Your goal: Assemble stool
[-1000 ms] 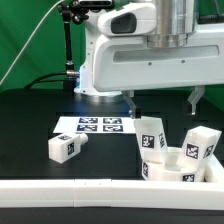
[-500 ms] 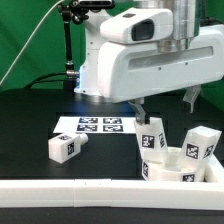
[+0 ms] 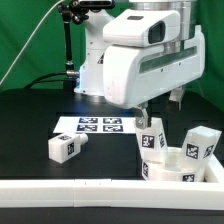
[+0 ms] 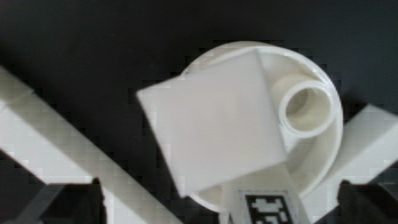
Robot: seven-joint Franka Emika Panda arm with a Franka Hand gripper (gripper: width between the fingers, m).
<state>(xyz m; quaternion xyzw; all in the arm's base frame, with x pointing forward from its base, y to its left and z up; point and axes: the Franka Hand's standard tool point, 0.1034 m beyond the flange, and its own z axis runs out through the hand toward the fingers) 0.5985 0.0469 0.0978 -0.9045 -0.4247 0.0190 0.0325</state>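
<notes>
Claw [image 3: 161,111]: jaws spread wide but not fully, nothing between them. It hangs just above the first standing leg [image 3: 152,138], one finger at that leg's 11 o'clock. As far as I can tell there is no contact.

Seat [image 3: 178,172]: a low round ring at 4 o'clock of the exterior view, pushed up against the rail [image 3: 70,192] that runs along 6 o'clock. The second standing leg [image 3: 201,143] is at the seat's 1 o'clock. The loose leg [image 3: 65,147] lies alone on the counter [image 3: 25,120], well apart at the seat's 9 o'clock. The marker board [image 3: 100,125] lies flat at the loose leg's 1 o'clock.

Handling, by judgement: hard moulded plastic, so stiff, light and not fragile. The skin is smooth and likely to slip under the pads.
- Legs: chunky blocks with flat sides. Best hold is across two opposite flat faces, about mid-height, squared up so the block does not twist out.
- Seat: looks too broad to span. Take it by the rim wall, or leave it braced on the rail.

Containers: none proper. The seat is the nearest thing, a shallow dish.
- Both standing legs rise from it or from its rim. I cannot tell whether they are plugged in or only propped.
- The wrist view shows two white blocks over the disc, probably the standing legs.
- Beside the larger block is a round socket [image 4: 306,105], open and holding nothing.
</notes>
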